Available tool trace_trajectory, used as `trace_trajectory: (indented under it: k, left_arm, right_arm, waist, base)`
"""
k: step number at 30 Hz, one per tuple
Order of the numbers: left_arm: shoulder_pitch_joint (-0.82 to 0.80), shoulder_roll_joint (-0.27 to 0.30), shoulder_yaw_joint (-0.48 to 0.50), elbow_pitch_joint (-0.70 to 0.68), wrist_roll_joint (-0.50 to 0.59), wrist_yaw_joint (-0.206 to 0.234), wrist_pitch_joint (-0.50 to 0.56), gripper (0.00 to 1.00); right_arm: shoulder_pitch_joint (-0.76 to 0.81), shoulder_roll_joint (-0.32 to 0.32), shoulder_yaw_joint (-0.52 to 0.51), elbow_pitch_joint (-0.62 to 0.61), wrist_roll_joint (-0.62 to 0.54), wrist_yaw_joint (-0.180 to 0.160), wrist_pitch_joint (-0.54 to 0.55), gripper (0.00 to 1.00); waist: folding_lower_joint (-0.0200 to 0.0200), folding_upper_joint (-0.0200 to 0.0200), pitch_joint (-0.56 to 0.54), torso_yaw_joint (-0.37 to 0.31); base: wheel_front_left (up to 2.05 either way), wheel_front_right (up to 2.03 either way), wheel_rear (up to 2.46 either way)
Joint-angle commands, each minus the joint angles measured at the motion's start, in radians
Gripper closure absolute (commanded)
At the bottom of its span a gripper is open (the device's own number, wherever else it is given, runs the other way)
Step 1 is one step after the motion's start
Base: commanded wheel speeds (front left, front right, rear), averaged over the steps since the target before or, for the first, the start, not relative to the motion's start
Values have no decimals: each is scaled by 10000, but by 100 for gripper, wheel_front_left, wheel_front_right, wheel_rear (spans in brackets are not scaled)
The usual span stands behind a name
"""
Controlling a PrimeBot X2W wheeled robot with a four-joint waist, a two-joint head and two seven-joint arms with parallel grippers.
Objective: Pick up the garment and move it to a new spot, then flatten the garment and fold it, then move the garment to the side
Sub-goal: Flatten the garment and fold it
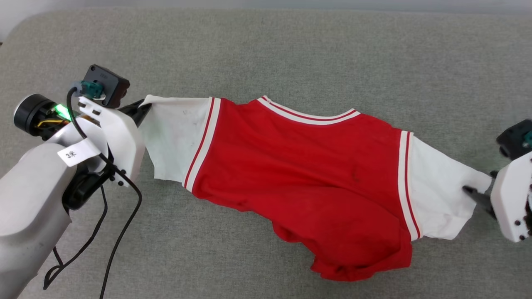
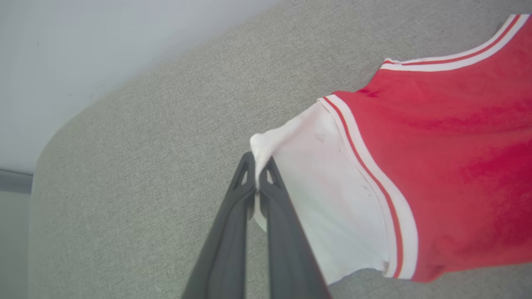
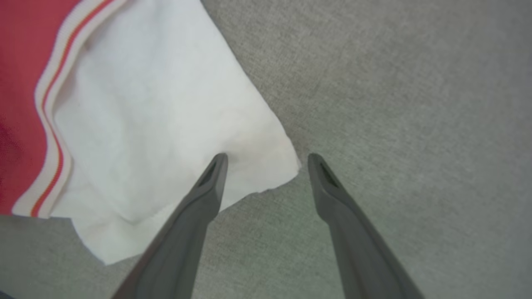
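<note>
Two pincers, one at each sleeve. The left pincer (image 1: pixel 141 109) is clenched on the tip of the white left sleeve (image 1: pixel 174 137). The left wrist view shows cloth nipped between its closed fingers (image 2: pixel 230 232), with a small tuft poking past the tips. The right pincer (image 1: pixel 482 182) is released, fingers spread. The corner of the right sleeve (image 1: pixel 440 195) lies between them, with one fingertip over cloth and the other over the bare grey surface (image 1: pixel 291 54).

The garment (image 1: pixel 299 166) runs from the left pincer's tips across to the right pincer's, plain red side up. The shoulder line is fairly taut. The lower hem (image 1: pixel 353 253) is bunched and turned under, nearer the right pincer than the left.

Judged step: flattening.
- Set the right pincer deeper over the sleeve corner before closing, so it catches both layers and not only the edge.
- Then draw the two pincers apart evenly, keeping them low to the surface.
- The left grip looks thin, so a hard tug may slip it.
- The hem will likely need separate smoothing afterwards.
</note>
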Motion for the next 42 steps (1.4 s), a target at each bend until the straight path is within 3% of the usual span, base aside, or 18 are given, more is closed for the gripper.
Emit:
trace_trajectory:
  k: [1, 12, 13, 14, 27, 34, 42]
  left_arm:
    - [-143, -63, -9, -28, 62, 24, -71, 100]
    - [-342, -201, -90, 54, 138, -3, -178, 100]
    - [-334, -203, -98, 88, 133, -9, -189, 100]
    - [-311, -208, -108, 128, 122, -20, -212, 100]
    - [-189, 67, 85, -174, 380, 178, -1170, 100]
    - [-528, 361, 440, -1138, 827, 595, -1900, 100]
    - [-1454, 409, 861, -2153, 1230, 866, -2341, 100]
  right_arm:
    - [-124, 158, 161, 189, 65, -11, -99, 0]
    - [3, 691, 1923, 1786, 228, -4, -630, 0]
    - [-43, 704, 2014, 1834, 264, 6, -794, 73]
    - [-133, 685, 2048, 1867, 280, 6, -1007, 100]
    - [-1624, 123, 1185, 1794, -125, -14, -4508, 100]
    - [-1960, -81, 388, 1153, -398, -14, -5200, 100]
    - [-2481, -148, -969, 137, -897, -14, -5216, 100]
  waist:
    - [-1, 0, 142, 98]
    - [-1, 0, 431, 174]
    - [-1, 0, 405, 156]
    - [-1, 0, 361, 132]
    - [-1, 0, -1024, -299]
    - [-1, 0, -1658, -447]
    - [-1, 0, -1954, -537]
  base:
    - [0, 0, 0]
    - [0, 0, 0]
    - [0, 0, 0]
    - [0, 0, 0]
    - [0, 0, 0]
    - [0, 0, 0]
    - [0, 0, 0]
